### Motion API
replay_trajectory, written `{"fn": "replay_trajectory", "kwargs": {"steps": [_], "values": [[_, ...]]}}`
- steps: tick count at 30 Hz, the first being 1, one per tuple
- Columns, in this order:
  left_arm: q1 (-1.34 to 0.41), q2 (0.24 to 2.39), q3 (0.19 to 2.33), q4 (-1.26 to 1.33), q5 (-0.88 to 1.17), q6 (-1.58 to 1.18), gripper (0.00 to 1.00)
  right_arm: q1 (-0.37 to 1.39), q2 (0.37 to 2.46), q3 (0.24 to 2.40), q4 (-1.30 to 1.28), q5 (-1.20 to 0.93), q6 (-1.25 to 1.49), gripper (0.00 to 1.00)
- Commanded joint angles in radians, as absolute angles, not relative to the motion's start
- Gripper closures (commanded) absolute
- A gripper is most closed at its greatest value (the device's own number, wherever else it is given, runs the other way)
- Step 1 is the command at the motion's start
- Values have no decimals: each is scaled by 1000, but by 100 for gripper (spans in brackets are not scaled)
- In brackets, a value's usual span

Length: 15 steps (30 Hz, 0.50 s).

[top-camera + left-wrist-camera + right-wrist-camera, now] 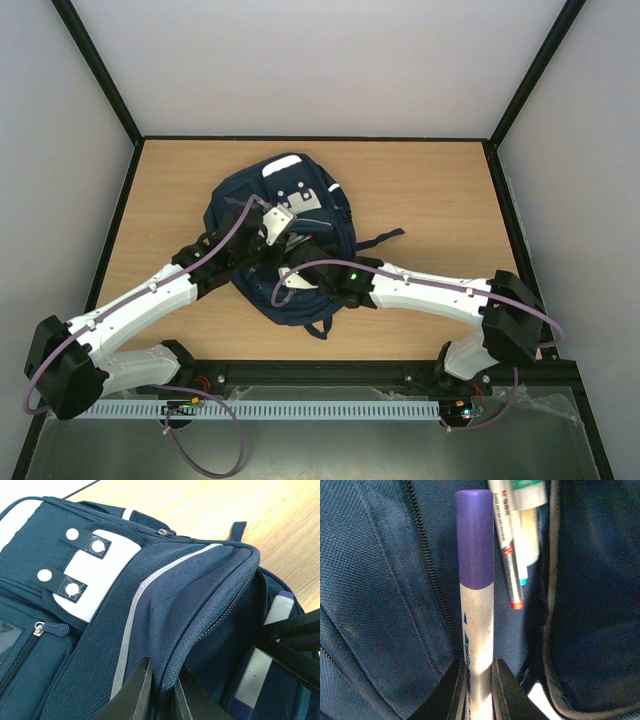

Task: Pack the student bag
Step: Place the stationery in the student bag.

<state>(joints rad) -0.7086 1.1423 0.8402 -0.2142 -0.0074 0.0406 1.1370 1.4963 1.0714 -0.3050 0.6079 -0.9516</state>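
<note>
The navy student bag [262, 205] lies on the wooden table, with white patches and stripes. My left gripper [162, 692] is shut on the bag's zipper edge [200, 630] and holds the flap up; the bag's front panel shows in the left wrist view [60, 605]. My right gripper [477, 685] is shut on a white marker with a purple cap [476, 585], which points into the open bag [375, 580]. The same marker shows in the left wrist view [272, 617]. In the top view the right gripper [300, 275] sits at the bag's opening.
Inside the bag lie a thin pen with a red tip [510, 560] and a white tube with a green band [527, 500]. Black straps [378, 238] trail right of the bag. Dark frame walls border the table [420, 190].
</note>
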Motion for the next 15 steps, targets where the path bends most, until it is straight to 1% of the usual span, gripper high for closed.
{"fn": "replay_trajectory", "kwargs": {"steps": [1, 6, 15], "values": [[-715, 1140, 861, -148, 0, 34, 89, 1144, 1523, 1012, -182, 671, -1030, 93], [-715, 1139, 861, -150, 0, 34, 89, 1145, 1546, 987, -106, 675, -1046, 91], [-715, 1137, 861, -150, 1, 34, 89, 1142, 1609, 971, 30, 699, -1071, 90]]}}
